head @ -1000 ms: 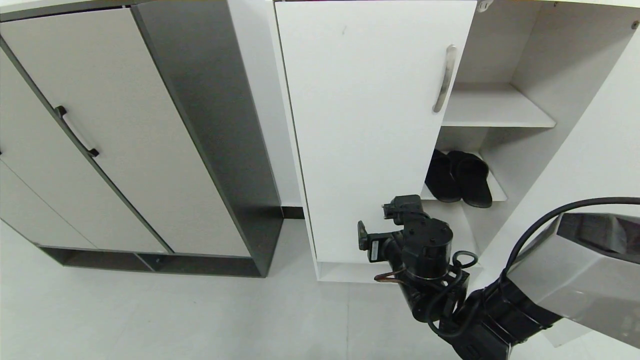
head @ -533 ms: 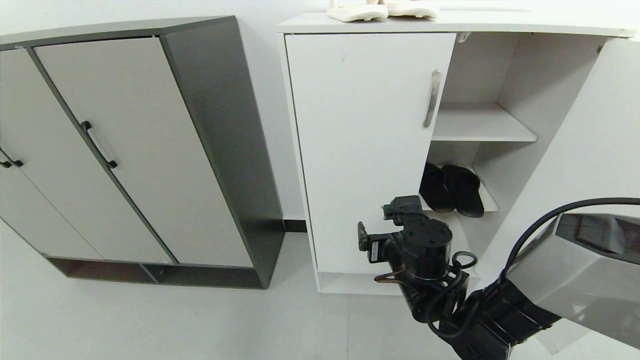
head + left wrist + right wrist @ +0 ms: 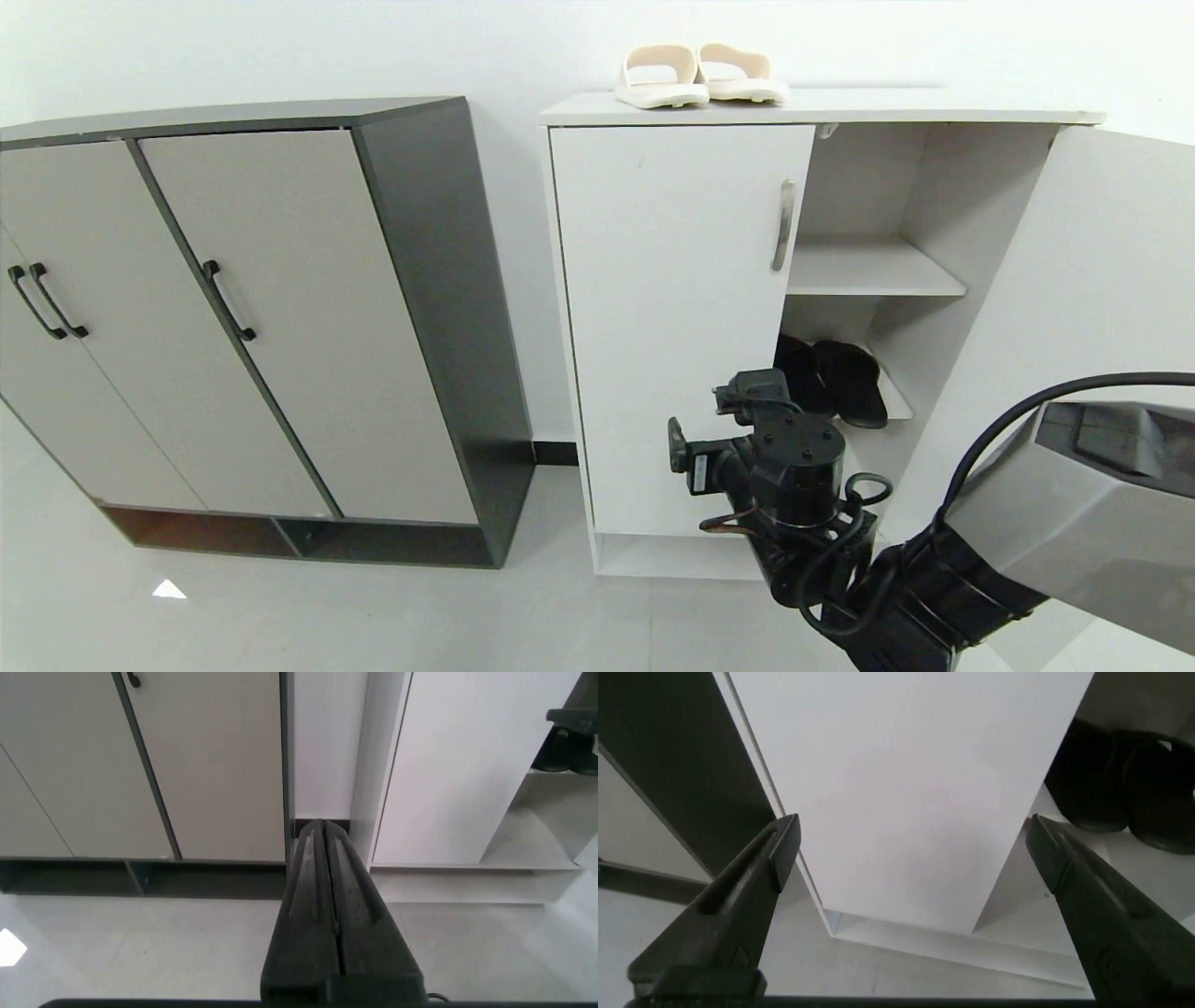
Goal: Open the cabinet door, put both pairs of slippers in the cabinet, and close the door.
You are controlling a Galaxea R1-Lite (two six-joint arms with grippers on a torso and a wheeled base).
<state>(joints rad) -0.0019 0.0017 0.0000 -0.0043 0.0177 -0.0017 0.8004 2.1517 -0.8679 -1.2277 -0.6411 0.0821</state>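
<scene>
Slippers come in two pairs in the head view: the beige slippers point(image 3: 700, 77) sit side by side on the top board of the white cabinet point(image 3: 934, 105), toward its left end; the black slippers point(image 3: 836, 378) lie side by side on the lower shelf point(image 3: 898, 403) inside, partly hidden behind the closed left door point(image 3: 677, 317); the right door point(image 3: 1074, 280) stands swung wide open; an upper shelf point(image 3: 873, 269) sits above the black pair; a metal handle point(image 3: 782, 226) runs upright along the closed door's inner edge; a grey cabinet point(image 3: 280, 308) with black handles stands just beside the white one on its left, both on the pale floor point(image 3: 327, 616); the right arm point(image 3: 794, 467) hangs low in front of the closed door's lower part.

In the left wrist view, the left tool point(image 3: 322, 831) has its fingers pressed together, pointing at the narrow gap between the grey cabinet point(image 3: 187, 765) and the white cabinet point(image 3: 458, 765), above the floor point(image 3: 140, 943); a dark sliver of the black slippers point(image 3: 570, 756) shows on their shelf at the picture's edge.

In the right wrist view, the right tool point(image 3: 912, 831) has its fingers spread wide apart; the closed left door point(image 3: 915, 784) faces it between them; the black slippers point(image 3: 1125, 789) lie on the shelf past the door's edge; the grey cabinet point(image 3: 654, 765) shows its dark side beside the white one.
</scene>
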